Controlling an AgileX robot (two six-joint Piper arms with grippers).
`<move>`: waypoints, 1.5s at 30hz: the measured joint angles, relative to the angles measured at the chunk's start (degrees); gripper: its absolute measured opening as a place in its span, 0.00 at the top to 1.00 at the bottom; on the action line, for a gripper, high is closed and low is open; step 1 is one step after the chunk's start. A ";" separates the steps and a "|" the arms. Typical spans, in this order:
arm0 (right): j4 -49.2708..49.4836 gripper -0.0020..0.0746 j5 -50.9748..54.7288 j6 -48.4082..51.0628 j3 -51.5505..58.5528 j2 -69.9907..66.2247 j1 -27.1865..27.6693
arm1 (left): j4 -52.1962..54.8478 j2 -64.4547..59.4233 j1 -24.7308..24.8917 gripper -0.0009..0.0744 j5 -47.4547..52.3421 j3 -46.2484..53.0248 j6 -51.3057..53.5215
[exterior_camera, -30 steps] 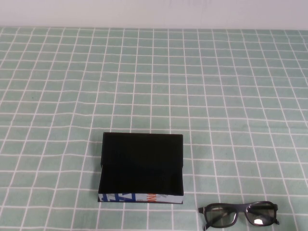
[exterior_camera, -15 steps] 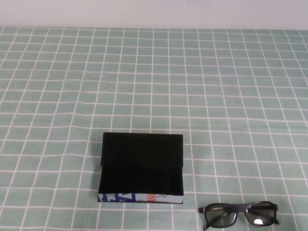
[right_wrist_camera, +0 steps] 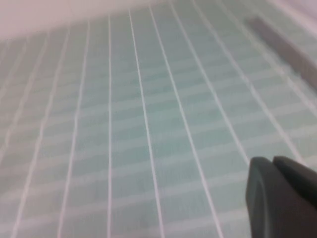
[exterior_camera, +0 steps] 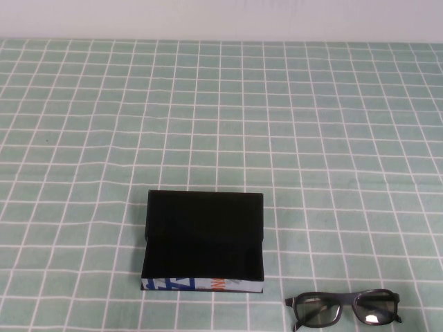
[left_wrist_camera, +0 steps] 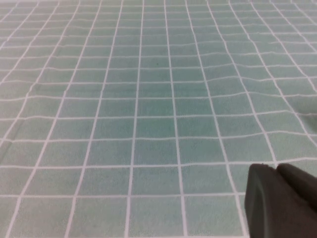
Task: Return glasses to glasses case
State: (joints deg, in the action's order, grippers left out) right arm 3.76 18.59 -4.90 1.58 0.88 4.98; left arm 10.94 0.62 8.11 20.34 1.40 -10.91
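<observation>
1. Right gripper: only a dark piece of it shows at the corner of its own wrist view. Jaws pressed together, nothing between them. It hangs over bare checked cloth.
2. Left gripper: same story, a dark piece at the corner of its wrist view, above plain cloth. Its jaws are together.
3. Neither gripper or arm shows in the high view; both are off the part of the tabletop seen there.
4. Glasses: dark thick rims, rectangular lenses. They lie on the cloth at the near edge, right of centre, the frame front facing the robot's side. Nothing touches them.
5. Glasses case: matte black box, near-centre, slightly to the robot's left. Black top surface; whether the flap is open or down I can't tell. White strip with blue and orange print along its near side.
6. Glasses sit just beside the case's near right corner, apart from it, not inside.
7. Tabletop: covered in green cloth with a white grid, slightly wrinkled. Pale wall along the far edge.
</observation>
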 joint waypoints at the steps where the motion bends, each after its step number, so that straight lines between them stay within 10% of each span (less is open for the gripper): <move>1: 0.00 0.99 -1.32 0.00 0.00 0.00 0.00 | 0.00 0.00 0.00 1.00 -0.49 0.00 0.00; 15: 0.14 0.99 -28.00 0.00 0.00 0.00 0.00 | 0.21 0.00 0.00 1.00 -36.65 0.08 0.00; 28: 0.22 0.99 -32.01 0.85 0.00 0.00 0.00 | 0.41 0.00 0.00 1.00 -43.53 0.08 -1.85; 39: 0.49 0.99 -65.84 0.85 0.00 0.00 0.00 | 0.18 0.13 0.00 1.00 -69.54 -0.05 -9.30; 45: 5.75 0.99 -71.43 0.85 -5.19 0.00 0.00 | -1.49 0.27 0.00 1.00 -67.96 -9.33 -9.78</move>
State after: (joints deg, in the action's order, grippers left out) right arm 9.51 -52.84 -4.04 -3.61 0.88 4.98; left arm 9.45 0.89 8.11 -47.62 -7.93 -20.68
